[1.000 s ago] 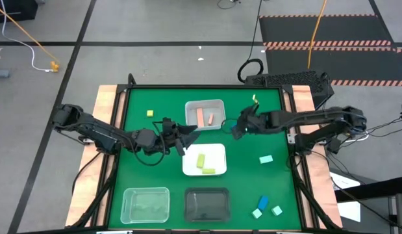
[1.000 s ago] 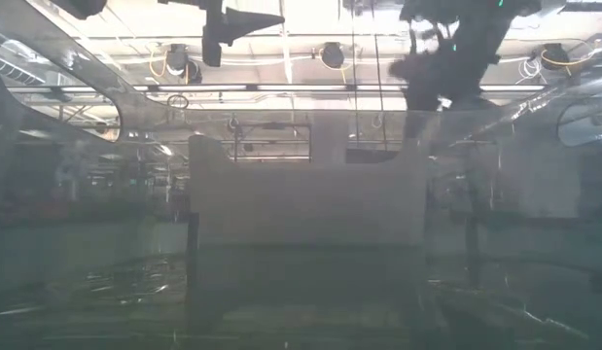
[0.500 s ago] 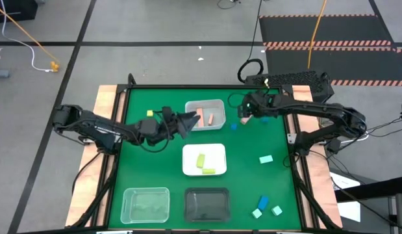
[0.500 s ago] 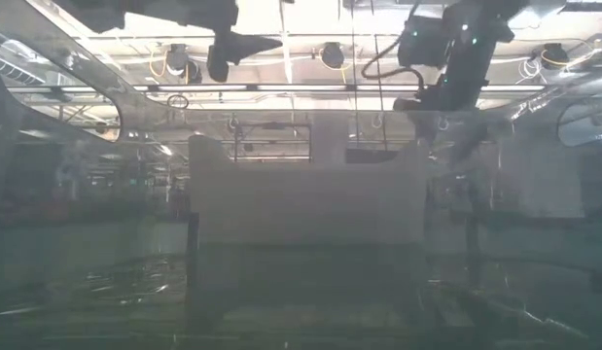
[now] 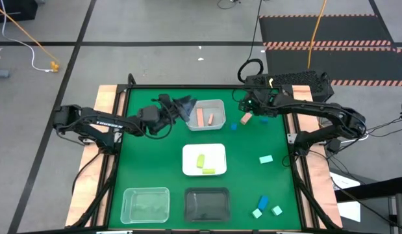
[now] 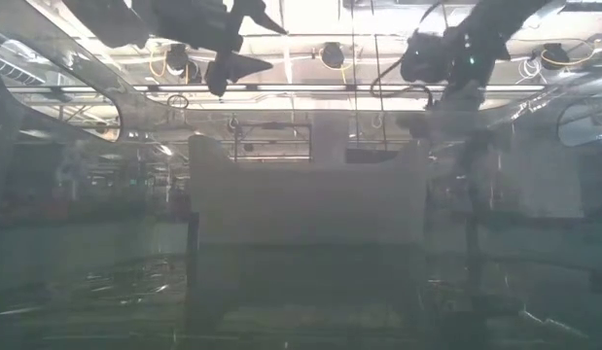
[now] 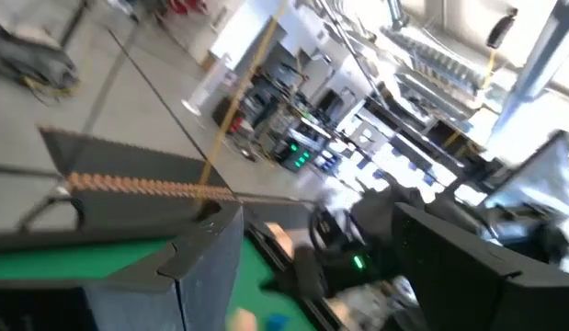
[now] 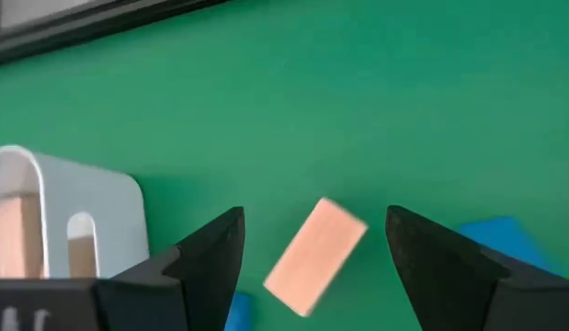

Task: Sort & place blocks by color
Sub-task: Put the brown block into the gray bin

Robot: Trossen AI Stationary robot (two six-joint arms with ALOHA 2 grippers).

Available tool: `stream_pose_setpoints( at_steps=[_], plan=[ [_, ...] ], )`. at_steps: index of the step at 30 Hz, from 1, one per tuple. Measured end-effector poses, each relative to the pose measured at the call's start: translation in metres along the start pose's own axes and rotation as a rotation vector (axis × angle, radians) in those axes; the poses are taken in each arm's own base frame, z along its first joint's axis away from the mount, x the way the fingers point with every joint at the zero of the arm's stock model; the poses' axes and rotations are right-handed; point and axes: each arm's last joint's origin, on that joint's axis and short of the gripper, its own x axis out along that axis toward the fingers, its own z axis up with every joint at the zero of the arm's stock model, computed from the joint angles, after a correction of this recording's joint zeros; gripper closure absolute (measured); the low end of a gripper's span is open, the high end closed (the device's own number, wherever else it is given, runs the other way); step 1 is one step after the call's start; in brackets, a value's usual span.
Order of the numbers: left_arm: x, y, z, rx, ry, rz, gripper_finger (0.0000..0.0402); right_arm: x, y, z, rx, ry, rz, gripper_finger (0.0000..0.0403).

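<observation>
On the green-topped table (image 5: 162, 162), the right arm's tool (image 8: 313, 253) hangs over a salmon-pink rectangular bar (image 8: 315, 255) that lies flat on the green surface, its two dark fingers (image 8: 210, 253) spread wide on either side of the bar and touching nothing. In the high view this bar (image 5: 246, 119) sits just beside the far white square tray (image 5: 218, 104), with a small blue cube (image 5: 233, 126) near it. That tray holds two more salmon-pink bars (image 5: 201, 117). The left arm's tool (image 5: 181, 104) hovers at the far tray's left edge, its fingers parted and empty. Two yellow-green bars (image 5: 204, 164) lie in the middle white tray (image 5: 188, 153). A small yellow-green cube (image 5: 150, 113) rests by the left arm. A pale mint block (image 5: 265, 158) lies alone toward the right, and a blue block (image 5: 263, 203) with two mint cubes (image 5: 257, 213) sits near the front right corner.
</observation>
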Motion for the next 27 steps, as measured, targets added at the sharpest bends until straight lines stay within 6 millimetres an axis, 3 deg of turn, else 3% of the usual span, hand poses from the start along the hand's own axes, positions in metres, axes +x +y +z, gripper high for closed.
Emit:
stream_pose_setpoints(
  at_steps=[6, 12, 19, 27],
  plan=[
    [0.009, 0.012, 0.018, 0.137, -0.076, 0.031, 0.0124, 0.021, -0.010, -0.017, 0.189, 0.015, 0.067, 0.0148],
    [0.010, 0.020, 0.037, 0.315, -0.130, 0.074, 0.0124, 0.024, -0.016, -0.027, 0.295, -0.004, 0.041, 0.0148],
    [0.011, 0.030, 0.054, 0.413, -0.169, 0.123, 0.0124, 0.040, -0.011, -0.034, 0.335, 0.005, 0.014, 0.0148],
    [0.013, 0.035, 0.057, 0.417, -0.171, 0.147, 0.0123, 0.063, -0.008, -0.041, 0.316, 0.010, -0.029, 0.0152]
  ],
)
